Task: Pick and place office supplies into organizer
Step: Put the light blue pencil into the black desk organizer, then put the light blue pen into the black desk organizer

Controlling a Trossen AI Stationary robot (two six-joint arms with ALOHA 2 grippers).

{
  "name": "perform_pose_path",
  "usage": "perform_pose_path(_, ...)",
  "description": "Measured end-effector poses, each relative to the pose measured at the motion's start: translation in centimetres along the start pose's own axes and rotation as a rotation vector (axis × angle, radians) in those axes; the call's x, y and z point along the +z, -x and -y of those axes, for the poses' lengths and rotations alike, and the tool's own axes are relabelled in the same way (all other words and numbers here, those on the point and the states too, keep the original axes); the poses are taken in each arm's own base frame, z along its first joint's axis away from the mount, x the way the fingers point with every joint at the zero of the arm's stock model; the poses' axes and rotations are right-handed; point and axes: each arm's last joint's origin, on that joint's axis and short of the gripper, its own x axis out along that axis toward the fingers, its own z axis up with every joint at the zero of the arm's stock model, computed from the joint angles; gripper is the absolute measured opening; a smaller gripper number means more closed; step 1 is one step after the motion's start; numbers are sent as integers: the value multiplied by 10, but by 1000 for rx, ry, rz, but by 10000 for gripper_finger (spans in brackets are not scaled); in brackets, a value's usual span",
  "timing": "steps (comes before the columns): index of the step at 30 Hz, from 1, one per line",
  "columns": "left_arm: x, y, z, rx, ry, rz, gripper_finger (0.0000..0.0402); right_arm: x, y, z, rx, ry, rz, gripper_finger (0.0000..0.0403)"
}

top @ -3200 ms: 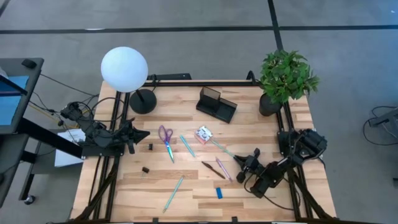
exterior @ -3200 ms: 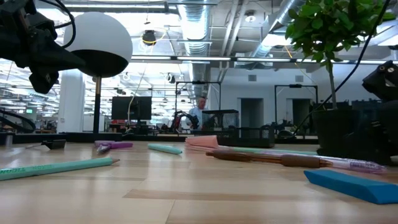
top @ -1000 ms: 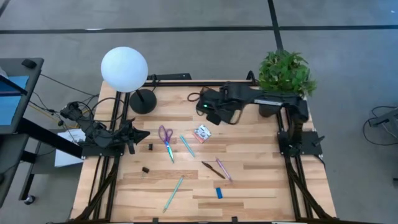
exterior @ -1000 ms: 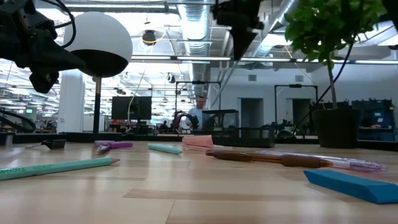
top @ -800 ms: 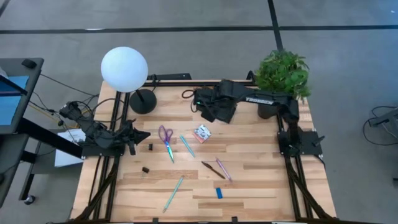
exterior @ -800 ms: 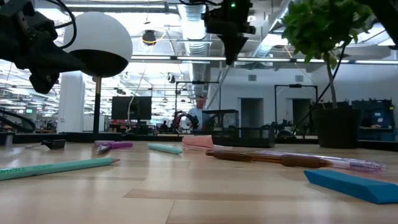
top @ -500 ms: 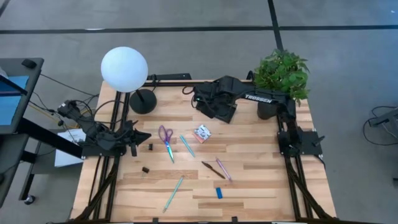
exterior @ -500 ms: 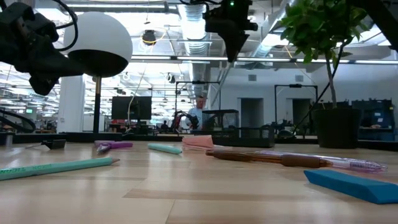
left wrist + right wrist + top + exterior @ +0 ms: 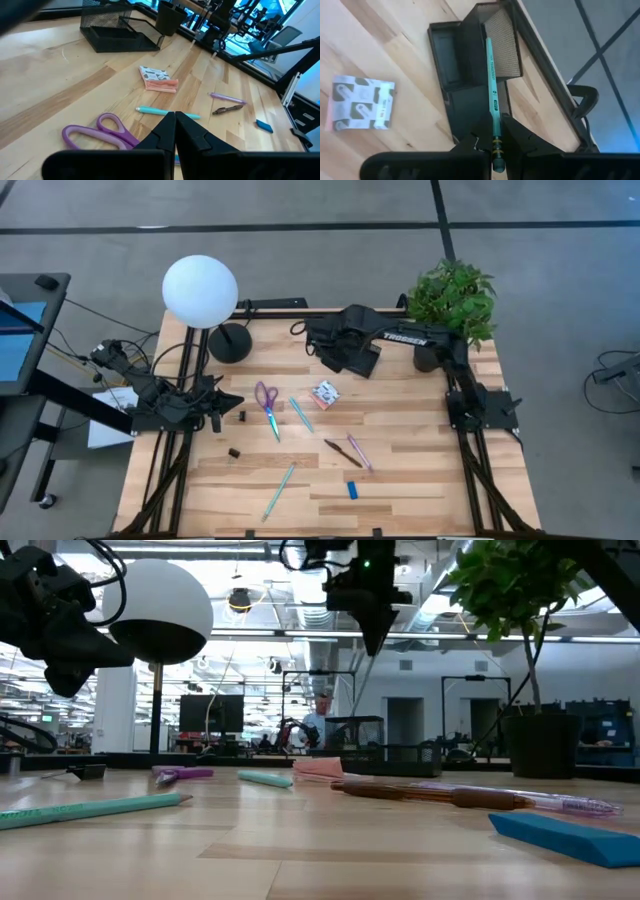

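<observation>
Right tool [image 9: 496, 131] pinching teal pen [image 9: 491, 90] above organizer [image 9: 470, 75], hiding most of it overhead, left tool [image 9: 175, 125] pressed together at counter [image 9: 420, 470] edge.

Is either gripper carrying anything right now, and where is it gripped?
Right gripper pinches a teal pen near one end, above the organizer. Left gripper is shut and holds nothing.

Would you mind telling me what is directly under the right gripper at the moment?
The organizer lies under the right gripper, which holds a teal pen above it. The pen's lower tip is hidden.
</observation>
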Motion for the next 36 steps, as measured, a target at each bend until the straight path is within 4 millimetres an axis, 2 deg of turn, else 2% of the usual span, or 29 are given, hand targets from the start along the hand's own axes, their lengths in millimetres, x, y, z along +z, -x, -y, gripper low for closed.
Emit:
perform_pose_path(5, 0, 0, 0, 0, 0, 0, 0, 6, -20, -5, -18, 39, -48, 11)
perform_pose_path(17, 0, 0, 0, 0, 0, 0, 0, 14, -28, 9, 4, -12, -45, 60)
perform_pose_path(26, 0, 0, 0, 0, 0, 0, 0, 21, -32, 15, 27, -2, -10, 72)
perform_pose_path(30, 0, 0, 0, 0, 0, 0, 0, 20, -29, 9, 0, 36, 16, 70)
perform_pose_path(36, 0, 0, 0, 1, 0, 1, 0, 10, -13, -17, 47, 145, 30, 70)
